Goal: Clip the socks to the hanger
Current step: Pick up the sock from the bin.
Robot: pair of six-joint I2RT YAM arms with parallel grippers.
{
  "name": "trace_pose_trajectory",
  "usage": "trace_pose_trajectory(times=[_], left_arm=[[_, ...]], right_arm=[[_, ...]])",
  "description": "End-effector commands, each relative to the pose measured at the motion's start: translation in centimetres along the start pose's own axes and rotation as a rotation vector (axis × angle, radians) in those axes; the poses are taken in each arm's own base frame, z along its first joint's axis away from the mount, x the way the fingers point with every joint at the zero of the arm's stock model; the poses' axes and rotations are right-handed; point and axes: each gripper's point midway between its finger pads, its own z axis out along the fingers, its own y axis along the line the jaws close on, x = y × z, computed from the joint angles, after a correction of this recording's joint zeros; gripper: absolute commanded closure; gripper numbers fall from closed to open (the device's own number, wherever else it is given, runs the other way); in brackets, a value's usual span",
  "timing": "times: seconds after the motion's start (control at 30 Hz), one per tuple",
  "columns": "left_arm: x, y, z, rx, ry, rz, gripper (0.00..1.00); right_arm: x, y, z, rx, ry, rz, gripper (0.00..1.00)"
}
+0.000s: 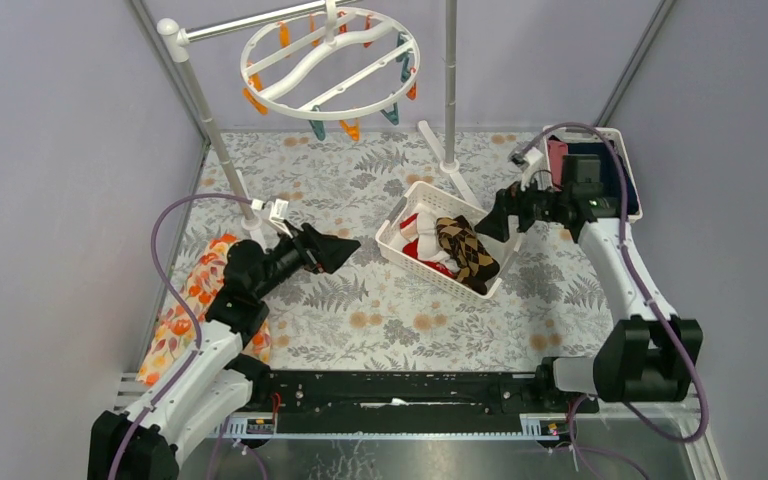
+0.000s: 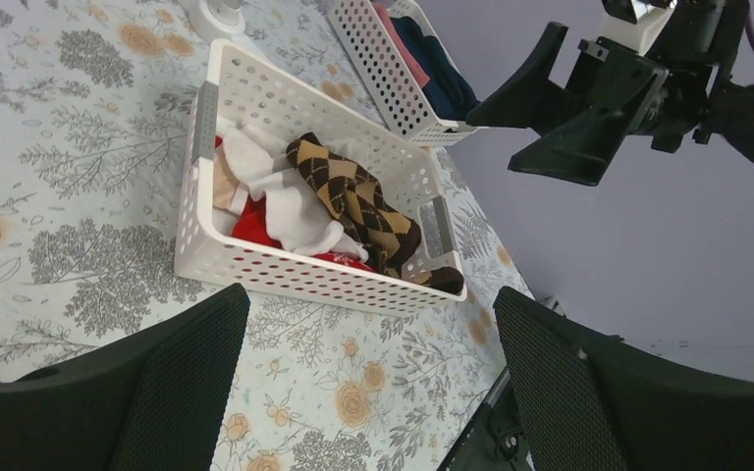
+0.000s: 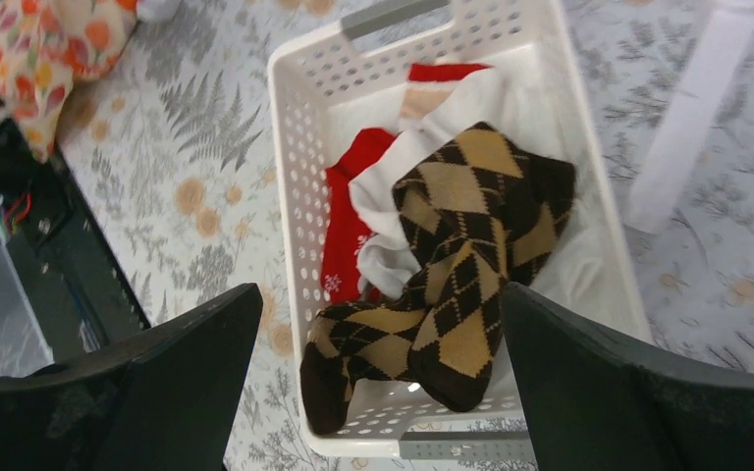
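The socks lie heaped inside the white slatted basket [image 1: 392, 243]. The argyle socks [image 1: 466, 250] lie on top, and the red socks [image 3: 349, 226] and the whitish sock [image 3: 461, 108] lie beneath and beside them. The hanger [image 1: 322, 57] hangs from a rail beyond the basket's far-left side, raised above the desk [image 1: 360, 310]. Orange and teal clothespins [image 1: 350, 129] dangle from its rim. The right pincer [image 1: 501, 214] hovers above the basket's right end, released, with its fingers spread and clear of the socks. The left pincer [image 1: 348, 247] is positioned left of the basket, near but apart, also released and empty. A second basket [image 2: 373, 59] stands just right of the basket. A floral cloth [image 1: 185, 300] lies well to its left.
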Motion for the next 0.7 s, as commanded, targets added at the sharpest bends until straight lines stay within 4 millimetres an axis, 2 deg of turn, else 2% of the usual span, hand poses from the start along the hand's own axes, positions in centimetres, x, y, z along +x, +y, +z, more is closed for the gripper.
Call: trace_pose_trajectory(times=[0.0, 0.1, 0.17, 0.2, 0.3, 0.43, 0.67], left_arm=[[0.1, 0.7, -0.2, 0.014, -0.07, -0.029, 0.01], [0.6, 1.2, -0.1, 0.026, -0.09, -0.051, 0.01], [0.8, 1.5, 0.1, 0.026, -0.088, -0.055, 0.01], [0.9, 1.6, 0.2, 0.025, -0.086, -0.054, 0.01], [1.0, 1.7, 0.4, 0.023, -0.073, -0.039, 0.01], [1.2, 2.2, 0.5, 0.004, -0.07, -0.019, 0.01], [1.5, 2.8, 0.5, -0.006, -0.074, -0.021, 0.01]], right_arm=[[0.5, 2.8, 1.4, -0.144, 0.089, -0.179, 0.0], [1.9, 4.1, 3.1, -0.227, 0.084, -0.357, 0.0], [2.9, 4.7, 3.8, -0.317, 0.043, -0.568, 0.0], [3.3, 4.7, 4.1, -0.353, 0.017, -0.727, 0.0], [3.9, 3.4, 5.8, -0.346, 0.072, -0.932, 0.0], [4.9, 0.8, 8.6, -0.3, 0.185, -1.063, 0.03], [5.6, -0.9, 11.0, -0.259, 0.27, -1.099, 0.16]])
